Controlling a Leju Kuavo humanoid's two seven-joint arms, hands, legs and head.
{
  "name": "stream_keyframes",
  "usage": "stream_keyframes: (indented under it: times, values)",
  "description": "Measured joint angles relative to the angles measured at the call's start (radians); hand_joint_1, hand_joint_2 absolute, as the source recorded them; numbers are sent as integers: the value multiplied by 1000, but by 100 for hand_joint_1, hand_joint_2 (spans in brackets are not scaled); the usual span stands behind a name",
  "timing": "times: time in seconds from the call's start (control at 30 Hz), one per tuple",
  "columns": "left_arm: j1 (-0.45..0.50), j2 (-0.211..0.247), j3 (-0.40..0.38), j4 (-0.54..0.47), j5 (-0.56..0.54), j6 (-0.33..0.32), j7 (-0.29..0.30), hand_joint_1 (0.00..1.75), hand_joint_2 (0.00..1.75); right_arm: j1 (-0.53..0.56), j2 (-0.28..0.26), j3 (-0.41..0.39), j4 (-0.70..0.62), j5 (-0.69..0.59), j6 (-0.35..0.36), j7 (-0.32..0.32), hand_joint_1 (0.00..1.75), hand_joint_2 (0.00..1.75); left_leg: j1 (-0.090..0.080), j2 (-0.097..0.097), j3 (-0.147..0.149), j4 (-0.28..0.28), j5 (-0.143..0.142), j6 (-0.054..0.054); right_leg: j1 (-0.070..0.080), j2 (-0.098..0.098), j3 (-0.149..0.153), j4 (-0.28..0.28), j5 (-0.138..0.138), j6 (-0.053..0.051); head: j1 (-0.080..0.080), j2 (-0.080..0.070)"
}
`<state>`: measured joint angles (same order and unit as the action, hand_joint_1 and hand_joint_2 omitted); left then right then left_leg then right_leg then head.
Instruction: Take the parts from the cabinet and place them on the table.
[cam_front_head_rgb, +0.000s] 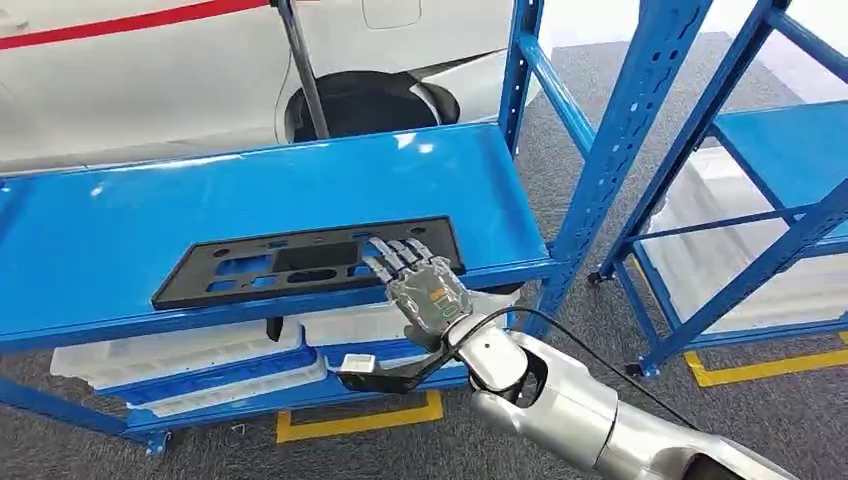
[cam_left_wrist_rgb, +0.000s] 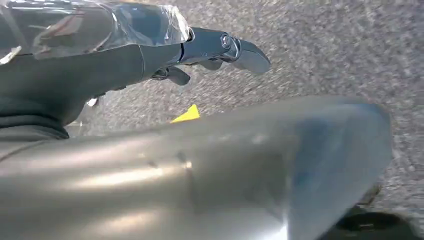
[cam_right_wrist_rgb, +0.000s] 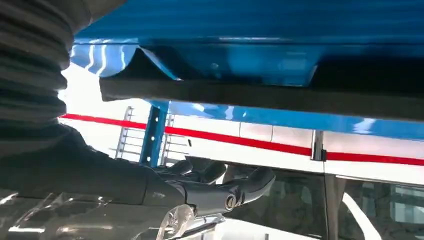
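Grey carpet (cam_front_head_rgb: 560, 190) ran under a blue metal cabinet (cam_front_head_rgb: 120, 215) in the head view, with a second blue rack (cam_front_head_rgb: 770, 150) to its right and yellow floor tape (cam_front_head_rgb: 350, 420) below. A flat black part (cam_front_head_rgb: 250, 268) with cut-outs lay near the front edge of the cabinet's shelf. The right robot hand (cam_front_head_rgb: 415, 280) held its fingers (cam_front_head_rgb: 390, 255) above the part's right end, stretched flat; whether the thumb hooked beneath the edge was hidden. White trays (cam_front_head_rgb: 180, 355) on the lower shelf were partly cut off by the shelf lip.

From the left wrist view, the left robot hand (cam_left_wrist_rgb: 210, 50) hung over carpet, fingers loosely extended, holding nothing.

Seen from the right wrist view, the part's dark edge (cam_right_wrist_rgb: 260, 97) lay against the blue shelf, and the thumb (cam_right_wrist_rgb: 240, 187) sat apart from it.
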<state>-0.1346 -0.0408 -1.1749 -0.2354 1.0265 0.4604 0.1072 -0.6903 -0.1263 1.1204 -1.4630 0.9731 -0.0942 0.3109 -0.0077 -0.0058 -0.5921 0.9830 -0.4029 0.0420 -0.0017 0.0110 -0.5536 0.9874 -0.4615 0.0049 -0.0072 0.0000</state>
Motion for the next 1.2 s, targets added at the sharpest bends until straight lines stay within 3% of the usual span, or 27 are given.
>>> stream_keyframes:
  times: [0.03, 0.1, 0.13, 0.17, 0.2, 0.3, 0.33, 0.37, 0.4, 0.47, 0.5, 0.53, 0.63, 0.7, 0.73, 0.83, 0.87, 0.9, 0.93, 0.97, 1.0, 1.03, 1.13, 1.2]
  values:
    - [-1, 0, 0, 0, 0, 0, 0, 0, 0, -2, 0, 2, 0, 0, 1, -3, 0, 175, -4, 2, 1, -12, -1, -2, 4, 2, -1, 0, -3, 5, 0, 0]
    - [-2, -1, 0, 0, 0, 0, 0, 0, 0, -1, 3, 7, 0, 0, 7, -10, 0, 175, -10, 2, 0, -11, -5, 2, -1, 3, 0, -4, -5, 13, 0, 0]
    - [-2, -1, 0, 0, 0, 0, 0, 0, 0, -1, 5, 11, 0, 0, 8, -12, 0, 175, -8, 2, 4, -17, -4, 4, 0, 3, 2, -7, -6, 18, 0, 0]
    - [-2, -2, 0, 0, 0, 0, 0, 0, 0, -1, 7, 13, 0, 0, 8, -14, 0, 175, 6, 3, 17, -29, 2, 7, 1, 1, 3, -1, -14, 24, 0, 0]
    - [-2, -2, 0, 0, 0, 1, -1, 0, 0, -2, 7, 16, 0, 0, 8, -15, 0, 175, 5, 2, 25, -34, 1, 11, 3, -2, -6, 29, -30, 29, 2, 0]
    - [-3, -4, 0, 0, 2, 1, -4, 0, 0, 0, 7, 22, 0, 0, 10, -18, 0, 175, 6, 3, 34, -33, -5, 20, -3, -3, -131, 267, -130, 39, 3, 0]
    - [-2, -4, 0, 0, 2, 1, -5, 0, 0, 2, 6, 24, 1, 0, 10, -18, 0, 175, 7, 2, 37, -33, -9, 20, -5, -3, -170, 322, -134, 42, 3, 0]
    - [0, -5, 0, 0, 2, 1, -5, 0, 0, 3, 6, 27, 1, 0, 10, -18, 0, 175, 8, 1, 42, -33, -13, 18, -7, -3, -181, 317, -108, 45, 3, 0]
    - [1, -4, 0, 0, 2, 1, -5, 0, 0, 3, 6, 29, 1, 0, 10, -18, 0, 175, 9, 1, 47, -33, -18, 16, -9, -4, -166, 266, -66, 47, 3, 0]
    - [0, -4, 0, 0, 3, 1, -5, 0, 0, 2, 6, 32, 1, 0, 10, -18, 0, 175, 13, -1, 64, -31, -30, 7, -16, -8, -87, 79, 42, 51, 3, 0]
    - [0, -4, 0, 0, 2, 1, -6, 0, 0, 2, 6, 36, 1, 0, 10, -18, 0, 175, 10, -1, 67, -30, -37, -1, -19, -13, -57, 6, 58, 53, 3, 0]
    - [-2, -4, 0, 0, 3, 1, -6, 0, 0, 0, 7, 39, 2, 0, 10, -18, 0, 175, 4, -2, 64, -25, -42, -6, -12, -7, -50, -2, 49, 46, 3, 0]
    - [-1, -4, 0, 0, 4, 1, -6, 0, 0, 1, 8, 40, 2, 0, 10, -18, 0, 175, 7, 1, 66, -32, -46, -13, -8, -3, -54, -1, 44, 24, 2, 0]
    - [-2, -4, 0, 0, 5, 1, -6, 0, 0, -1, 9, 40, 2, 0, 10, -18, 0, 175, 12, 1, 60, -10, -64, -22, -15, -3, -49, -5, 44, 12, 1, 0]
    - [-3, -4, 0, 0, 5, 1, -7, 0, 0, -1, 9, 40, 2, 0, 10, -17, 0, 175, 12, 2, 33, 46, -95, -29, -16, -4, -47, -5, 41, 7, -1, 0]
    - [0, -5, 0, 0, 6, 1, -9, 0, 0, 0, 10, 43, 3, 0, 11, -18, 0, 175, 15, 2, -105, 304, -192, -39, -15, -3, -46, -4, 35, -1, -1, 0]
    - [1, -5, 0, 0, 6, 1, -9, 0, 0, 1, 10, 43, 3, 0, 11, -18, 0, 175, 15, 2, -128, 329, -186, -39, -14, -3, -44, -4, 33, -1, -1, 0]
    - [1, -5, 0, 0, 7, 1, -9, 0, 0, 1, 11, 43, 3, 0, 11, -18, 0, 175, 15, 1, -121, 298, -157, -37, -14, -2, -40, -4, 31, 0, -1, 0]
    - [1, -5, 0, 0, 7, 1, -9, 0, 0, 1, 11, 43, 3, 0, 12, -18, 0, 175, 15, 1, -90, 225, -108, -32, -13, 1, -33, -4, 27, 1, -2, 0]
    - [1, -5, 0, 0, 7, 1, -9, 0, 0, 0, 12, 43, 3, -1, 12, -18, 0, 175, 14, 1, -42, 118, -50, -25, -11, 1, -24, -4, 23, 2, -2, 0]
    - [0, -5, 0, 0, 7, 1, -9, 0, 0, 0, 14, 43, 3, -2, 13, -19, 0, 175, 9, 1, 2, 14, 1, -11, -11, 2, -17, -6, 18, 4, -2, 0]
    - [-2, -3, 0, 0, 7, 1, -9, 0, 0, -2, 14, 43, 3, -3, 14, -19, 0, 175, 4, 2, 17, -16, -13, -4, -5, 2, -15, -6, 14, 10, 0, 0]
    - [-1, -4, 0, 0, 7, 1, -9, 0, 0, -2, 14, 43, 3, -3, 17, -20, 0, 175, -4, 1, 17, -21, -16, -2, -13, 0, -13, -10, 10, 24, -1, 0]
    - [1, -4, 0, 0, 8, 1, -9, 0, 0, -3, 14, 43, 3, -4, 17, -21, 0, 175, 9, 1, 38, -40, -9, 3, -13, -3, -11, -1, 0, 36, 0, 0]
